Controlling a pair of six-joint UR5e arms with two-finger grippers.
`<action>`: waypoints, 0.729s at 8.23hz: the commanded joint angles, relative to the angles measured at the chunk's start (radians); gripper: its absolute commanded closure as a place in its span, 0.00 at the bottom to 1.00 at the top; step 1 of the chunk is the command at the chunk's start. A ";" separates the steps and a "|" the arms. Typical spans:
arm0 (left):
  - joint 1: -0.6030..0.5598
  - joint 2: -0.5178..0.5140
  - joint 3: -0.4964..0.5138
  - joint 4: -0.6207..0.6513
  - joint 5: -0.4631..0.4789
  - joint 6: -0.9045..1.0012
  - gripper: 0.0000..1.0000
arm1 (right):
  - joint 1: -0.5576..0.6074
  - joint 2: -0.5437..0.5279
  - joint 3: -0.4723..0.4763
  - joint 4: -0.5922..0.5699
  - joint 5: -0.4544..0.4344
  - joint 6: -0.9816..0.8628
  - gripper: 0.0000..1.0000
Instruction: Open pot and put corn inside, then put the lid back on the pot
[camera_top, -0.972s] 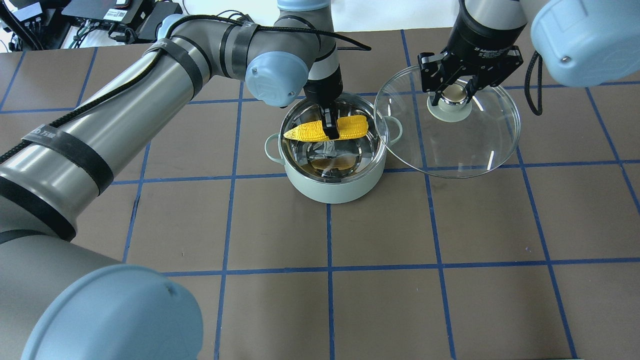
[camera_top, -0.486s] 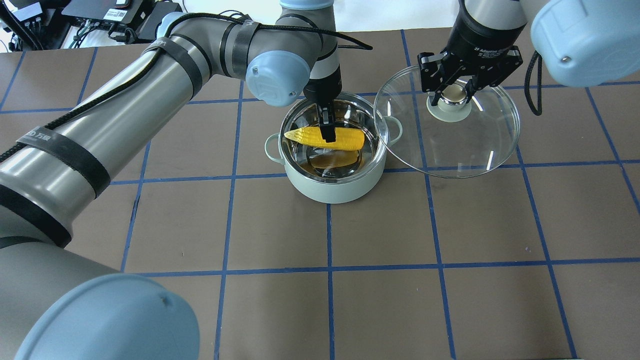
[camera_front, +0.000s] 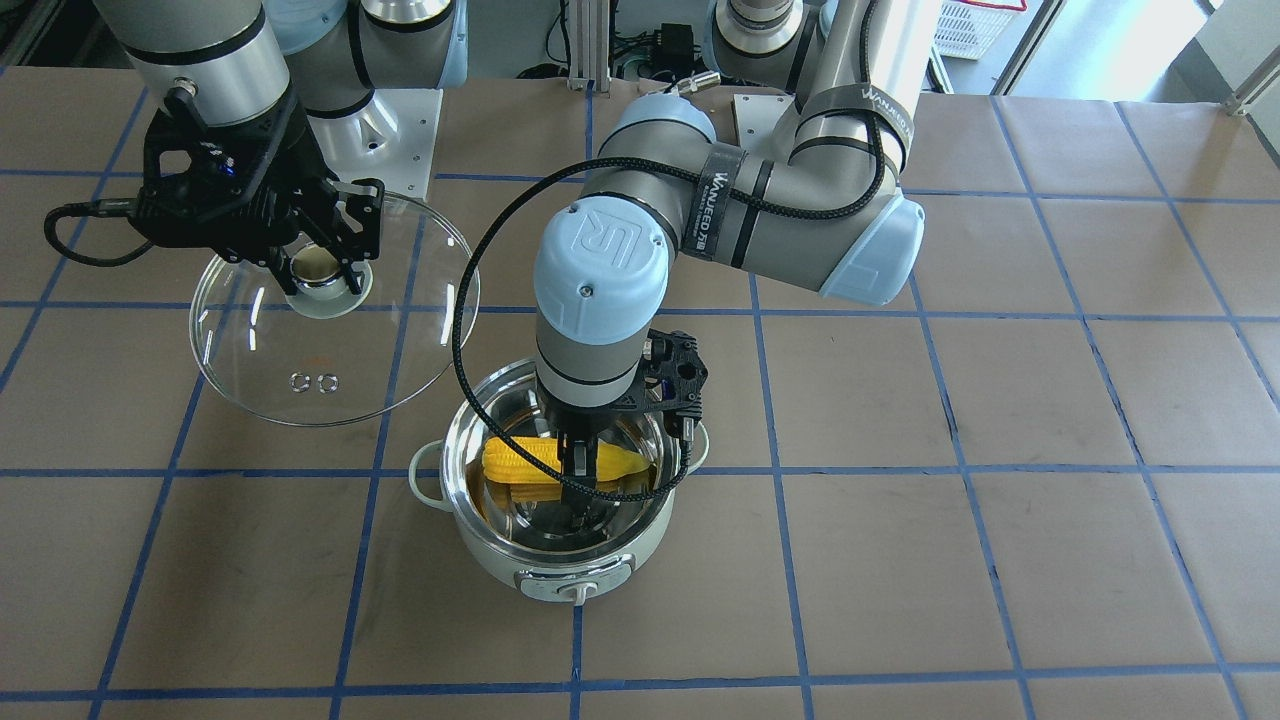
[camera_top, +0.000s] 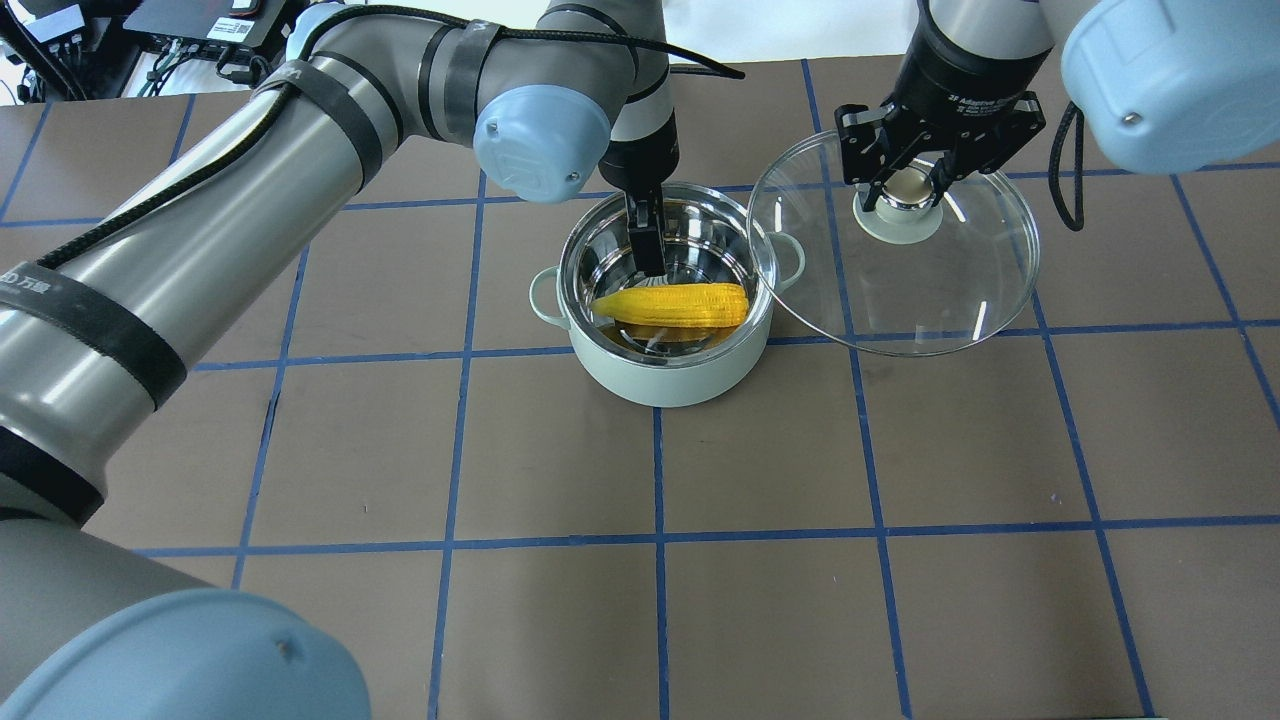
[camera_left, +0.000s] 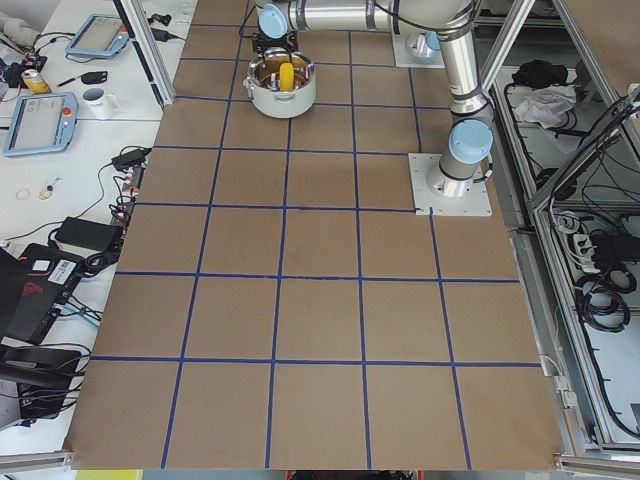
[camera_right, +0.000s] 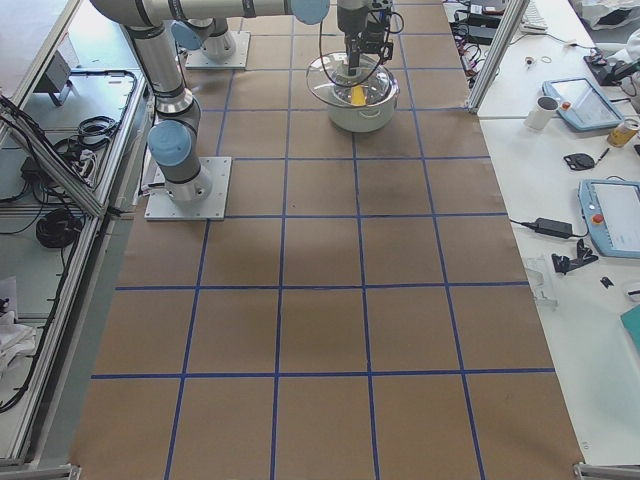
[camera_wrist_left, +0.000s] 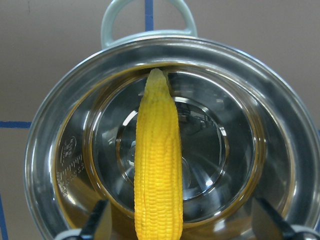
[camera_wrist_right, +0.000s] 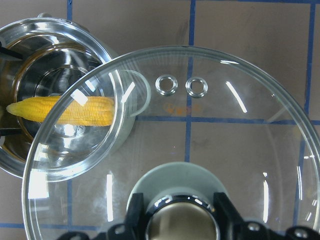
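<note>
The mint-green pot stands open at mid-table, its knob side showing in the front view. The yellow corn lies on the pot's steel floor, its pointed end toward the left arm's side; it also shows in the left wrist view. My left gripper hangs inside the pot mouth just above the corn, its fingers spread wide, holding nothing. My right gripper is shut on the knob of the glass lid and holds it level in the air beside the pot, its edge overlapping the pot's rim.
The table is brown with blue tape grid lines. The pot's loop handle sits under the lid's edge. Tablets, a mug and cables lie on side benches beyond the table's end.
My left gripper opened, letting the corn go into the pot, and rose a little. The corn now rests on the pot's floor, free of the fingers. The right gripper and lid have not moved.
</note>
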 joint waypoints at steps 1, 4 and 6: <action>0.008 0.061 -0.002 -0.007 -0.001 0.112 0.00 | 0.000 0.000 0.000 0.000 -0.001 0.000 0.83; 0.043 0.180 -0.072 -0.007 -0.007 0.260 0.00 | -0.002 0.000 0.000 0.000 -0.003 -0.001 0.83; 0.147 0.260 -0.154 -0.019 0.001 0.438 0.00 | 0.006 0.006 -0.002 -0.029 -0.001 -0.012 0.83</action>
